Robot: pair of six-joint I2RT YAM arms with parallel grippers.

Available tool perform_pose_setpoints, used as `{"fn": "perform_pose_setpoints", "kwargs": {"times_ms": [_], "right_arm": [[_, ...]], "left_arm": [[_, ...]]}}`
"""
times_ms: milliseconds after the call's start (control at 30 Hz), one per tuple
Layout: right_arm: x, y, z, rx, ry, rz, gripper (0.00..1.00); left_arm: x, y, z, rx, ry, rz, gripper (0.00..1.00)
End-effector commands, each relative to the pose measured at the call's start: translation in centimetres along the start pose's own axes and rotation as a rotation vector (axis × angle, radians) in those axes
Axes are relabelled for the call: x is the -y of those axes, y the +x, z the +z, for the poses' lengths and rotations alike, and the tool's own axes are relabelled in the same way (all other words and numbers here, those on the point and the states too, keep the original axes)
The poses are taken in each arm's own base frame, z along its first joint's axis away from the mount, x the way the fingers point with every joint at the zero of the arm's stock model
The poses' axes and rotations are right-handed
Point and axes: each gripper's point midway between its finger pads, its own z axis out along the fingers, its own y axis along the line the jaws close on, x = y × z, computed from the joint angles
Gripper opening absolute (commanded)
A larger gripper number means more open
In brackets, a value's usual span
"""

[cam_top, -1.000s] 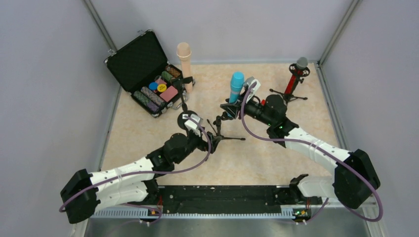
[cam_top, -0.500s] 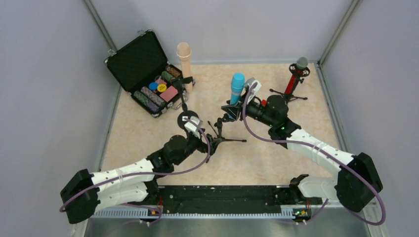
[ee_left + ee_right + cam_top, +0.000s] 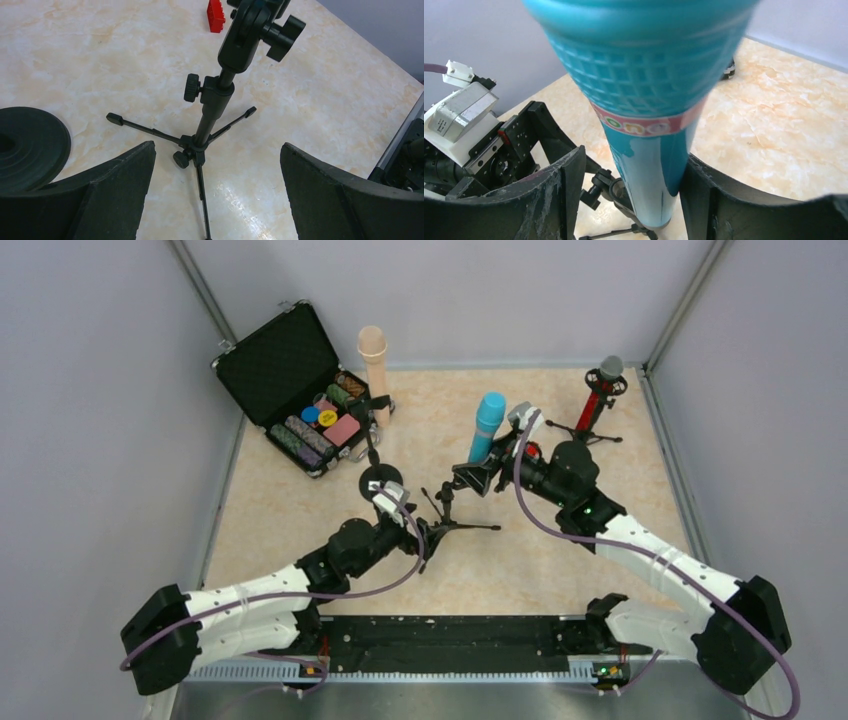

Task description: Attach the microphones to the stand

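Left gripper (image 3: 216, 147) spread wide astride tripod stand (image 3: 210, 107), right gripper (image 3: 633, 155) parted loosely around cyan microphone (image 3: 644, 75), red block (image 3: 215, 10) beyond

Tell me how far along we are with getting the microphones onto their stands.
Done: the beige microphone and the red microphone stand upright in holders. In hand: the cyan microphone appears seated on the middle stand, with the right gripper loosely around it, a gap showing at one finger. The open left gripper straddles that stand's base. Left: probably closing both grippers on the microphone and its stand to finish the fit, then backing both arms away.
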Motion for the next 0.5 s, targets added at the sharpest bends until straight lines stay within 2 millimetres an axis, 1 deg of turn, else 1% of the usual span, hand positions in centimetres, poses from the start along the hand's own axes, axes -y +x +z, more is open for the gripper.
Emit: {"fn": "perform_pose_setpoints", "kwargs": {"times_ms": [0,133,167,200,233,300,333,367,467], "right_arm": [[-0.4,-1.5,-0.7,0.072,0.024,0.031,0.62],[-0.2,-0.9,-0.6,0.051,0.031,0.041,0.6],[-0.1,-0.7,-0.6,0.047,0.04,0.045,0.59],[0.2,-0.6,-0.7,0.045,0.051,0.05,0.55],[0.3,-0.4,-0.6,0.039,0.056,0.053,0.45],[0.7,0.0,-0.4,0.022,0.075,0.063,0.18],[0.9,0.3,-0.3,0.011,0.084,0.068,0.07],[1.1,0.5,-0.2,-0.001,0.091,0.071,0.0],[1.4,1.3,0.1,-0.032,0.096,0.069,0.0]], "left_arm": [[0.8,-3.2,0.4,0.075,0.018,0.017,0.99],[1.0,-4.4,0.4,0.116,0.027,0.053,0.99],[1.0,-4.9,0.3,0.127,0.026,0.066,0.99],[1.0,-5.2,0.3,0.136,0.023,0.079,0.99],[0.9,-5.6,0.3,0.144,0.021,0.095,0.99],[1.0,-6.2,0.5,0.151,0.018,0.131,0.99],[1.0,-6.5,0.6,0.152,0.017,0.147,0.99],[1.0,-6.8,0.7,0.152,0.015,0.164,0.99],[1.1,-7.5,0.9,0.142,0.014,0.209,0.99]]}}
